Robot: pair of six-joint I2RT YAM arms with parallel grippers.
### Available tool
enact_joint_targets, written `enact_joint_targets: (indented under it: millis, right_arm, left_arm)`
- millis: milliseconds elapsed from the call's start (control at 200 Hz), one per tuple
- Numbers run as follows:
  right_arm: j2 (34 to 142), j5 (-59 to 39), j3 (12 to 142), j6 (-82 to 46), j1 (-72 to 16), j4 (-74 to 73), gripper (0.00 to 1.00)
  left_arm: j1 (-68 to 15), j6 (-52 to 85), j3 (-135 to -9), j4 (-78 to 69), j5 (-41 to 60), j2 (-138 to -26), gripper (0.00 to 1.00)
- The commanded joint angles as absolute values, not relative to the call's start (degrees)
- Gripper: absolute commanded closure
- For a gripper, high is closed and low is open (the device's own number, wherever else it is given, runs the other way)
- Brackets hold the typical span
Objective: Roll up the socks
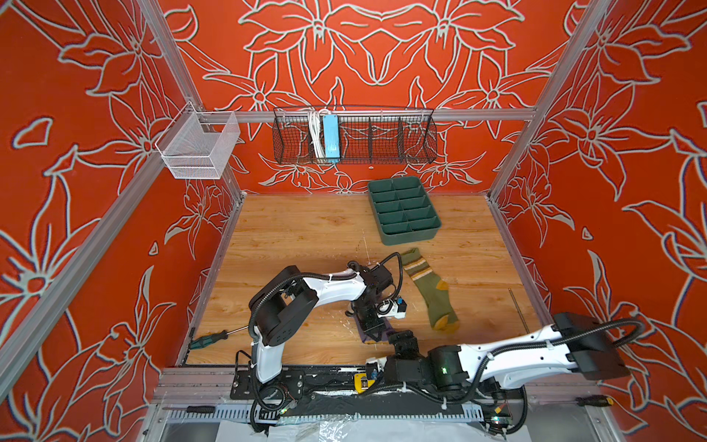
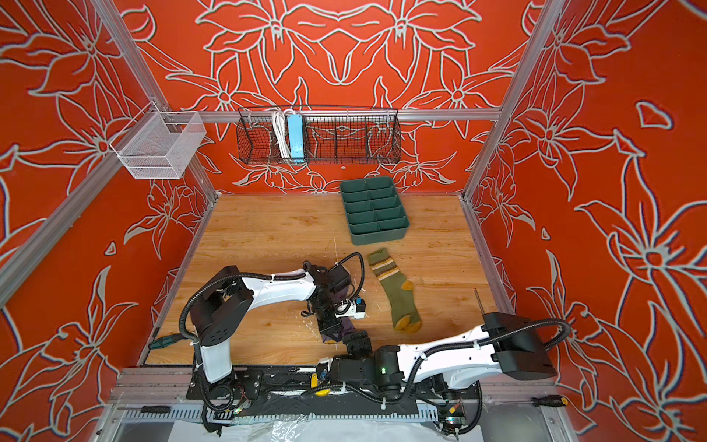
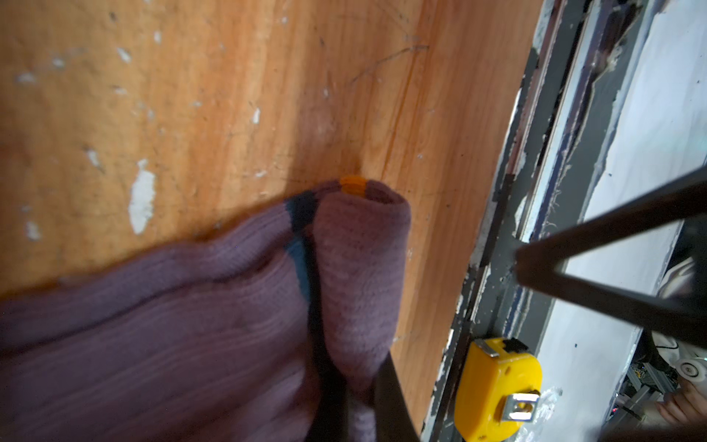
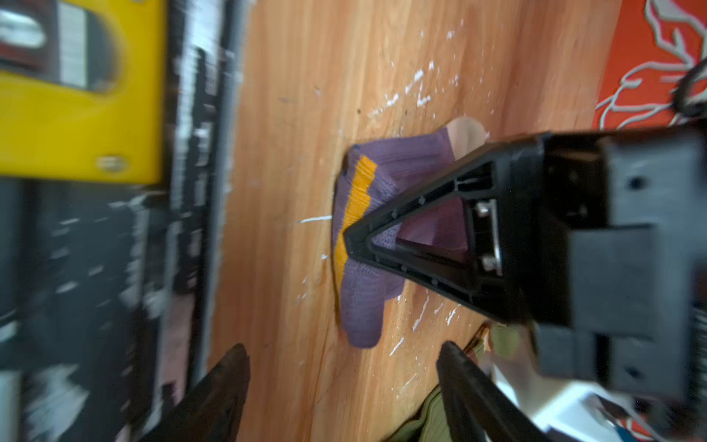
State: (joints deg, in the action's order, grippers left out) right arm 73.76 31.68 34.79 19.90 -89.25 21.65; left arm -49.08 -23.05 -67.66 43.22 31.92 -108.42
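The left pincer (image 3: 359, 409) clamped the ribbed purple sock (image 3: 191, 344) by its loose roll while the right pincer (image 4: 342, 346) stood apart; a missed pinch risked unrolling it.

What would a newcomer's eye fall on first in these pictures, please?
The red floral walls strike first. Next, near the front edge of the table, the left end effector is shut on the partly rolled purple sock, and the right end effector is open close by. In both top views the green sock lies flat to the right of them.
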Motion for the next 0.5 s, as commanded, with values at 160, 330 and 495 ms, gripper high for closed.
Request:
enact_joint_targets:
  millis: [160, 330, 495]
  right_arm:
    - [78.3, 27.3, 32.4, 21.8, -82.8, 12.8, 0.26]
    - [84.3, 27.9, 33.7, 22.9, -82.1, 11.0, 0.36]
    - [90.2, 27.4, 36.0, 24.4, -82.0, 11.2, 0.65]
  left_arm:
    - [-48.7, -23.5, -65.8, 43.1, 32.3, -105.7, 1.0]
    - [-48.7, -23.4, -65.5, 42.6, 32.6, -105.4, 1.0]
    - [-48.7, -23.5, -65.4, 42.6, 32.7, -105.2, 1.0]
